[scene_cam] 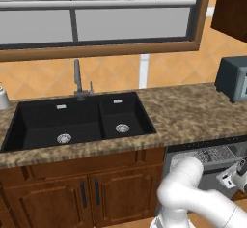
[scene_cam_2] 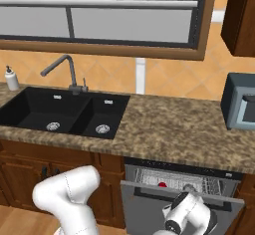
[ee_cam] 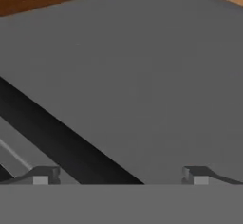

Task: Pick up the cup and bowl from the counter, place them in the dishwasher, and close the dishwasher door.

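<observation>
Below the counter [scene_cam_2: 179, 129], my gripper [ee_cam: 118, 175] hangs wide open against the dishwasher door [ee_cam: 142, 76], which stands ajar.

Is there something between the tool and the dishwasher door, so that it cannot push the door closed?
Nothing visible stands between them. In the hand view the tool is open and faces the bare grey dishwasher door from close by. In the right base view the door is partly open, and the white rack sits inside behind it.
</observation>
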